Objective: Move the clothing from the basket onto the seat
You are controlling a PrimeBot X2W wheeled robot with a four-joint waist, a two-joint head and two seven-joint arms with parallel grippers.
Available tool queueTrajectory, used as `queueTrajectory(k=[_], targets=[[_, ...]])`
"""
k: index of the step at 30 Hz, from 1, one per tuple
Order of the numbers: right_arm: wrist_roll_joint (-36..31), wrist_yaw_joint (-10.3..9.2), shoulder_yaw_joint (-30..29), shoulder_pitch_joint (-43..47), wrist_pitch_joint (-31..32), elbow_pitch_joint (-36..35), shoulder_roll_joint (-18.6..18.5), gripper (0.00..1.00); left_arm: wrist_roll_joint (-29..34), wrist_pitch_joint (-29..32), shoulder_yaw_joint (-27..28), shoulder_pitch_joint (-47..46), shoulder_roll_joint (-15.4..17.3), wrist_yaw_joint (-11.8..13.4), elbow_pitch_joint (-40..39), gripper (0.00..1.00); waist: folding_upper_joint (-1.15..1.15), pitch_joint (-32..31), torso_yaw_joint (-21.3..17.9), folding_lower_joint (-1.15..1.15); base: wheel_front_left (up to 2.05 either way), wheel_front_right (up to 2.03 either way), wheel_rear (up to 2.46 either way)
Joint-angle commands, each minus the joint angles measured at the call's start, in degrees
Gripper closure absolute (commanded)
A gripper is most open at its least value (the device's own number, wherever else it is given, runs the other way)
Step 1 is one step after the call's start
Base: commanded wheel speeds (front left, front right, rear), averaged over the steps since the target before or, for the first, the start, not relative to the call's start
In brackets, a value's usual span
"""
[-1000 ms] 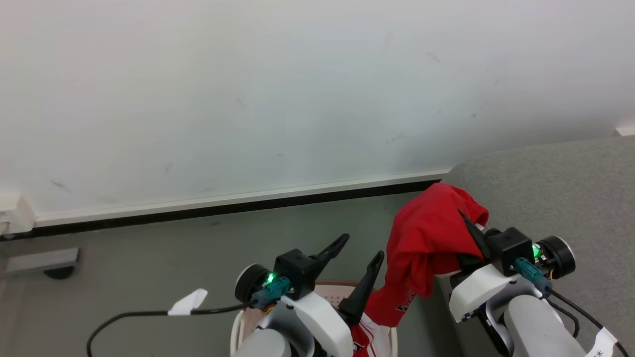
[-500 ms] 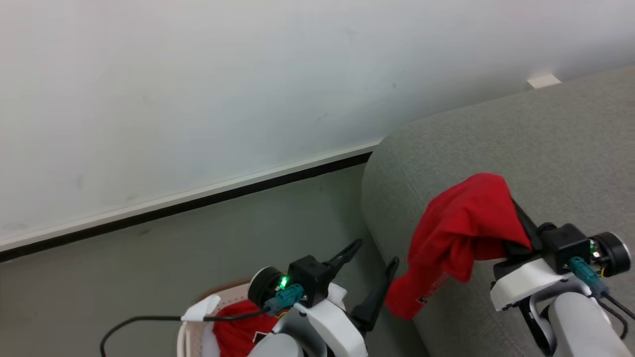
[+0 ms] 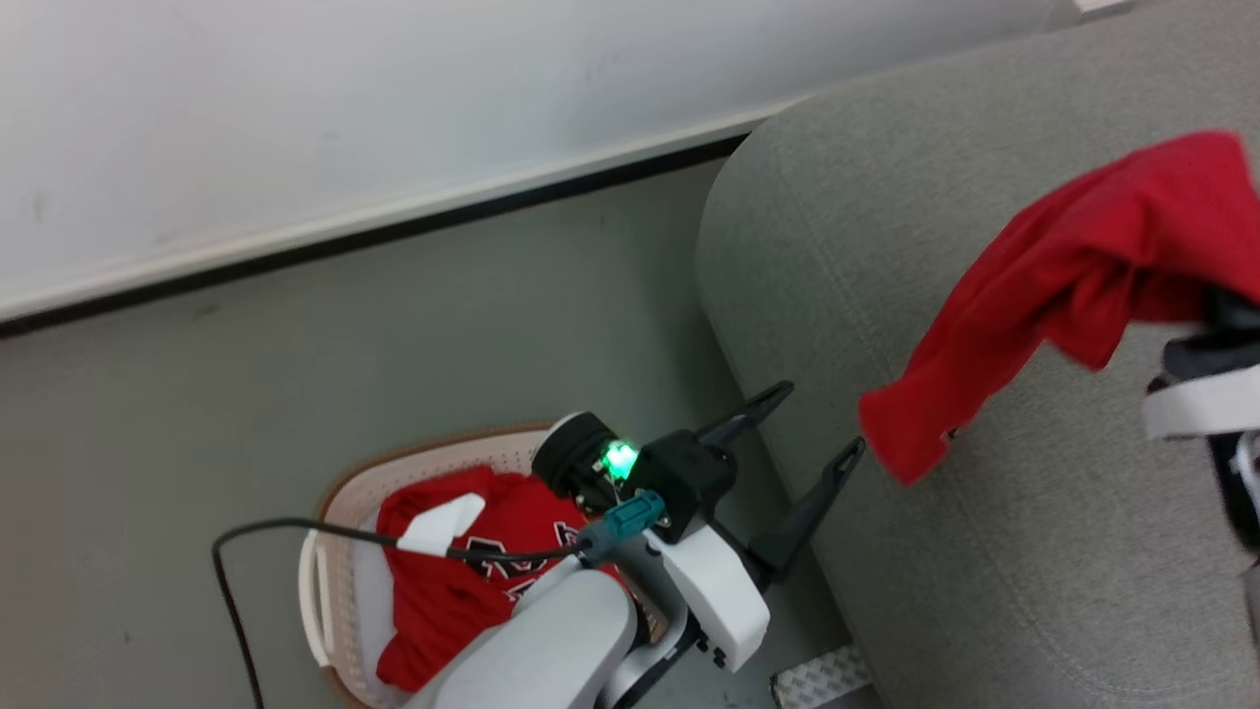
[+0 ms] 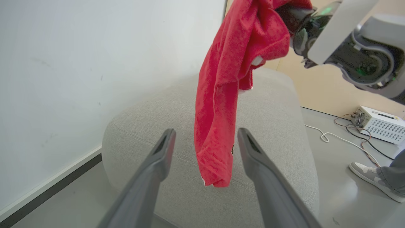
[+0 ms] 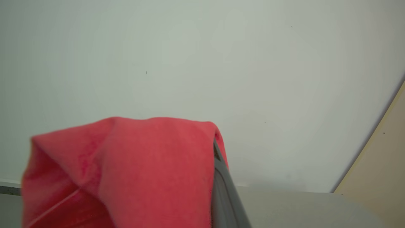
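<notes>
Likely lab or test room: bare white wall, smooth grey floor, sofa ahead of left gripper; to its right, electronics box, cables, person's shoe.

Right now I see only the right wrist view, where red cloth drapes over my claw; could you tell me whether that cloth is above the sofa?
Observer: Yes, the red garment hangs from the right claw above the end of the sofa.
Operator: Thank you. Is there more clothing in the basket?
Observer: Yes, more red clothing lies in the basket beside the sofa.
Operator: And the left claw?
Observer: The left claw is open and empty.
</notes>
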Motion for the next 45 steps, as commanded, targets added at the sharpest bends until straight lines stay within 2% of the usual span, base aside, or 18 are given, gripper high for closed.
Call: queueTrajectory(k=[1,8,13,17,20,24,25,27,28,32,37,40,45], targets=[[-0.7,-0.12,-2.0,-3.9,1.1,-1.4,-1.0,1.0,1.3,0.3,-0.2,-2.0,1.0,-0.4,-0.3,0.0,0.0,7.4,2.6,-0.01,0.0,0.0,0.0],[-3.9,-0.12,-8.3,-18.7,6.9,-0.4,-7.3,1.0,3.8,0.2,-0.6,-7.7,2.1,-0.9,-1.5,0.0,0.0,16.3,5.6,-0.01,0.0,0.0,0.0],[-8.3,-0.12,-12.5,-27.5,10.8,6.3,-13.1,1.0,4.3,-0.2,-0.8,-9.9,2.0,-1.1,-2.0,0.0,0.0,19.6,7.5,-0.01,0.0,0.0,0.0],[-12.2,-0.13,-18.9,-31.8,12.4,13.1,-16.9,1.0,4.2,-0.8,-0.8,-10.7,2.1,-1.0,-1.9,0.0,0.0,21.0,9.1,-0.01,0.0,0.0,0.0],[-15.4,-0.12,-24.5,-31.5,12.4,18.8,-17.4,1.0,3.9,-1.4,-0.6,-10.7,2.4,-0.7,-1.6,0.0,0.0,21.4,10.0,-0.01,0.0,0.0,0.0],[-19.1,-0.13,-32.2,-27.9,9.7,25.9,-15.3,1.0,3.0,-2.0,-0.4,-9.5,2.6,-0.4,-0.9,0.0,0.0,20.9,10.8,-0.01,0.0,0.0,0.0],[-19.1,-0.13,-32.2,-27.9,9.7,25.9,-15.3,1.0,3.0,-2.0,-0.4,-9.5,2.6,-0.4,-0.9,0.0,0.0,20.9,10.8,-0.01,0.0,0.0,0.0],[-22.0,-0.13,-37.3,-25.3,6.5,30.3,-12.5,0.11,2.5,-2.5,-0.5,-8.5,2.9,-0.2,-0.3,0.0,0.0,20.0,11.0,-0.01,0.0,0.0,0.0],[-22.6,-0.13,-38.6,-24.5,5.1,31.5,-11.7,0.0,2.3,-2.5,-0.4,-8.2,3.0,-0.1,-0.1,0.0,0.0,19.5,11.0,-0.01,0.0,0.0,0.0],[-24.5,-0.13,-41.5,-21.6,0.4,35.4,-8.4,0.0,1.3,-3.1,-0.1,-6.6,3.3,0.4,0.7,0.0,0.0,16.9,10.7,-0.01,0.0,0.0,0.0],[-22.7,-0.13,-39.9,-16.7,-1.9,37.2,-4.5,0.0,-0.3,-4.6,1.1,-3.2,4.0,1.8,1.8,0.0,0.0,11.8,9.8,-0.01,0.0,0.0,0.0],[-21.6,-0.12,-38.1,-14.0,-1.9,34.6,-2.5,0.0,-1.3,-5.2,1.7,-1.5,4.3,2.4,2.2,0.0,0.0,9.5,9.6,-0.01,0.0,0.0,0.0],[-17.0,-0.13,-31.4,-5.0,-1.9,25.1,2.2,0.0,-3.2,-6.7,3.8,2.7,5.5,4.2,2.3,0.0,0.0,4.0,9.5,-0.01,0.0,0.0,0.0]])
